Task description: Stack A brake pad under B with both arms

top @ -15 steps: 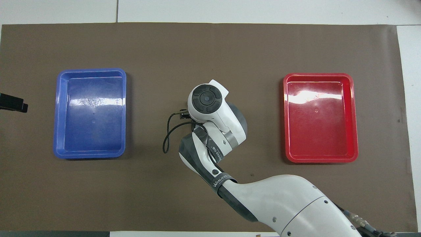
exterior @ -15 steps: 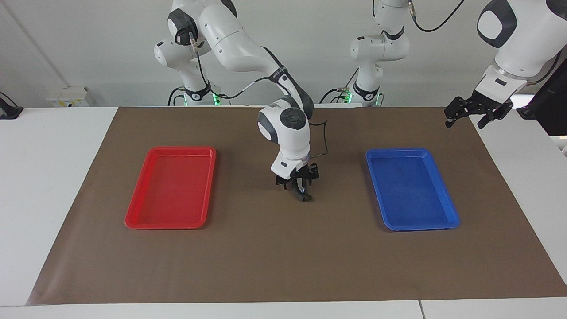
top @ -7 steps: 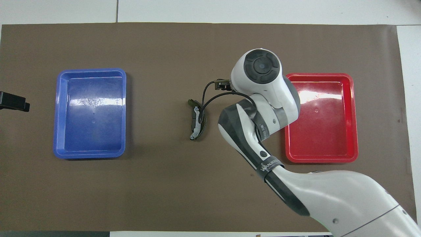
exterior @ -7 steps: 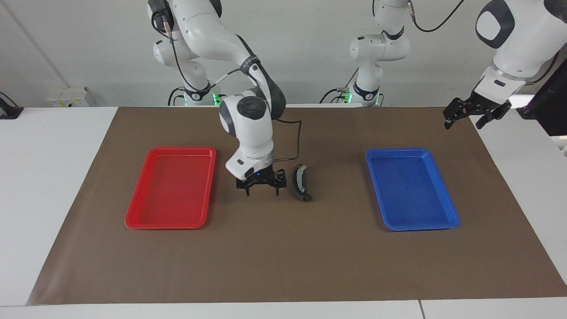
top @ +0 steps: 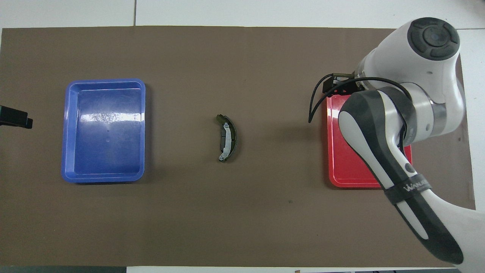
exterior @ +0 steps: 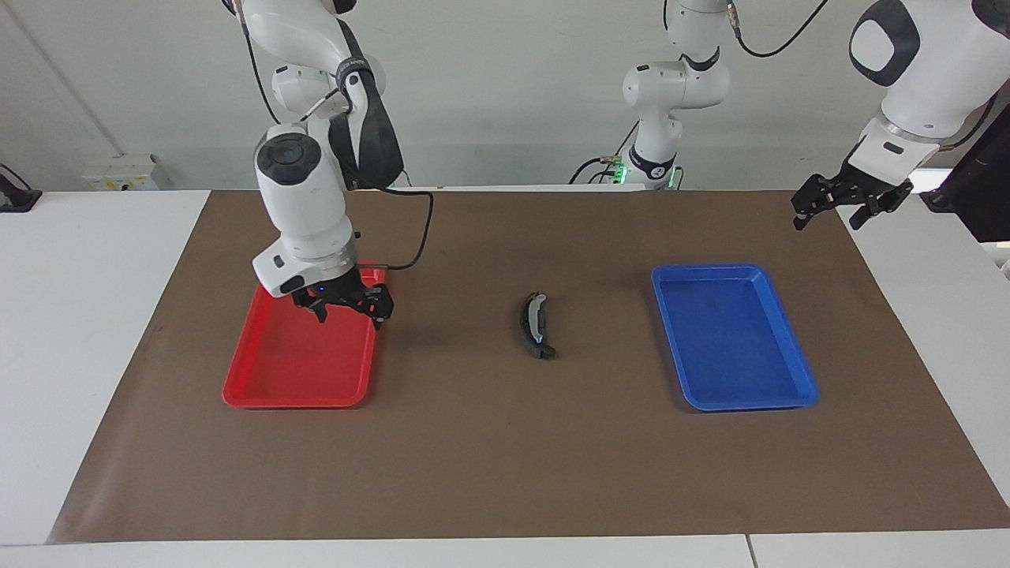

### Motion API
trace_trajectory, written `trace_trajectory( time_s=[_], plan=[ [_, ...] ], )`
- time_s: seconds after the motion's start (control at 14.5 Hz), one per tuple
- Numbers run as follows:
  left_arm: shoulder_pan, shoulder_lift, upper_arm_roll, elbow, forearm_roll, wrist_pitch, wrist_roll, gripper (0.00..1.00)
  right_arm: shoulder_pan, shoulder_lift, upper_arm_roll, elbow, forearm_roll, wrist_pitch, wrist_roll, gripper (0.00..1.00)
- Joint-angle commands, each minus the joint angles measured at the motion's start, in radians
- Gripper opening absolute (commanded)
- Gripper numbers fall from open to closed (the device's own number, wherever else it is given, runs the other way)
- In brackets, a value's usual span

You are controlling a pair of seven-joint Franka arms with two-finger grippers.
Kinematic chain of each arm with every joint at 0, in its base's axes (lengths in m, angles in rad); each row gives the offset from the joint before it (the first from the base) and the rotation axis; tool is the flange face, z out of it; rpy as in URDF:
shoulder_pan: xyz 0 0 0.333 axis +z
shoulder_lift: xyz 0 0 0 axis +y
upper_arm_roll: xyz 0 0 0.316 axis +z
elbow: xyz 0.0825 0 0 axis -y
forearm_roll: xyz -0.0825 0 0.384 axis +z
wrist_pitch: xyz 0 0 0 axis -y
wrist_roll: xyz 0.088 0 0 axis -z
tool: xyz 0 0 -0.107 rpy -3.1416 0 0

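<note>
Brown mat: spread over the white table; every item is seen lying on it.
Brake shoe B: a black crescent resting on the mat midway between the two trays, apart from both and touched by neither gripper.
Overhead detail: the silvery strip along the inner arc of B is shown plainly, with a metal bit at the end nearer the robots; in the facing view only a pale sliver is made out.
A brake pad: no separate grey pad can be made out in either view; whether it lies beneath B cannot be told.
Red tray: toward the right arm's end of the table; in the overhead view a large part of it is hidden by the right arm.
Blue tray: toward the left arm's end, seen whole in both views.
Right gripper: seen properly in the facing view only; raised over the red tray's edge nearest B, fingers spread wide apart, nothing held between them.
Left gripper: raised by the middle of the mat's edge at the left arm's end, fingers splayed apart, nothing held; arm waiting.
Overhead limit: only a dark tip of the left gripper is caught at the frame edge.
</note>
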Motion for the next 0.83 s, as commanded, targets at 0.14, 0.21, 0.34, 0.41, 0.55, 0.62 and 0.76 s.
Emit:
trace_trajectory(
  time_s=[0.14, 0.21, 0.34, 0.41, 0.55, 0.62, 0.76],
  plan=[
    [0.008, -0.026, -0.004, -0.028, 0.002, 0.012, -0.011, 0.99, -0.211, -0.147, 0.081, -0.032, -0.017, -0.123, -0.141, 1.0],
    [0.008, -0.026, -0.004, -0.028, 0.002, 0.011, -0.011, 1.0, -0.251, -0.181, 0.093, -0.032, -0.015, -0.15, -0.178, 1.0],
    [0.008, -0.026, -0.004, -0.028, 0.002, 0.011, -0.011, 1.0, -0.271, -0.234, 0.095, -0.026, -0.014, -0.218, -0.232, 1.0],
    [0.008, -0.026, -0.004, -0.028, 0.002, 0.011, -0.009, 1.0, -0.274, -0.251, 0.09, -0.015, -0.014, -0.264, -0.244, 1.0],
    [0.008, -0.026, -0.004, -0.028, 0.002, 0.012, -0.009, 0.99, -0.274, -0.246, 0.084, 0.067, -0.002, -0.38, -0.246, 1.0],
    [0.008, -0.026, -0.004, -0.028, 0.002, 0.011, -0.009, 1.0, -0.274, -0.227, 0.083, 0.103, 0.0, -0.402, -0.246, 1.0],
    [0.008, -0.026, -0.004, -0.028, 0.002, 0.012, -0.009, 0.99, -0.268, -0.222, 0.083, 0.106, 0.003, -0.398, -0.258, 1.0]
  ],
)
